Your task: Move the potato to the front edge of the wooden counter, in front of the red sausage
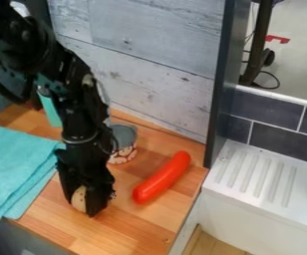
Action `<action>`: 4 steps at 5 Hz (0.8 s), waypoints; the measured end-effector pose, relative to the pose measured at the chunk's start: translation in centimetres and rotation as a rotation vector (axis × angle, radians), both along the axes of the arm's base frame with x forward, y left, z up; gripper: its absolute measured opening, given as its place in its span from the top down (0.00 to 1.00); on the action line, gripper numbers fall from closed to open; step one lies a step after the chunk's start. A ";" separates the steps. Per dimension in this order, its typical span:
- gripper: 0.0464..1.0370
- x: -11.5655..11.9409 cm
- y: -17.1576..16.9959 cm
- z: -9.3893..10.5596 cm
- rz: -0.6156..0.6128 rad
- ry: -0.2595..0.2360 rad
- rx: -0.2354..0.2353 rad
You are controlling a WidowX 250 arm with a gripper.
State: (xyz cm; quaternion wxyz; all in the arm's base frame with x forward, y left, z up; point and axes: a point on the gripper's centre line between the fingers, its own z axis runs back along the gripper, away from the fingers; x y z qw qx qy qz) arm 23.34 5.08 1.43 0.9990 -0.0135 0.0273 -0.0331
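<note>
The black gripper [89, 203] hangs down low over the wooden counter, left of centre, with its fingers around a small rounded beige object [79, 198]. Much of that object is hidden by the fingers. To the right of the gripper lies a red sausage-shaped toy [162, 178], slanting up toward the right and apart from it. Behind the gripper stands a grey can with a patterned lower part [124, 144], partly covered by the arm. A folded turquoise cloth [16, 167] lies to the left.
The wooden counter [133, 233] is backed by a grey plank wall [149, 64]. A dark upright post [221, 84] rises at its right corner, beside a white ribbed sink drainboard [269, 187]. A turquoise item [51, 110] stands behind the arm, near the wall.
</note>
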 end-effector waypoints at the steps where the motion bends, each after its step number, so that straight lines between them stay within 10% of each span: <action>1: 0.38 0.1 -0.7 3.1 -0.007 -0.057 0.036; 2: 0.38 -1.9 -4.5 6.9 -0.038 -0.093 0.077; 4: 0.38 -3.9 -10.1 3.4 -0.182 0.027 -0.018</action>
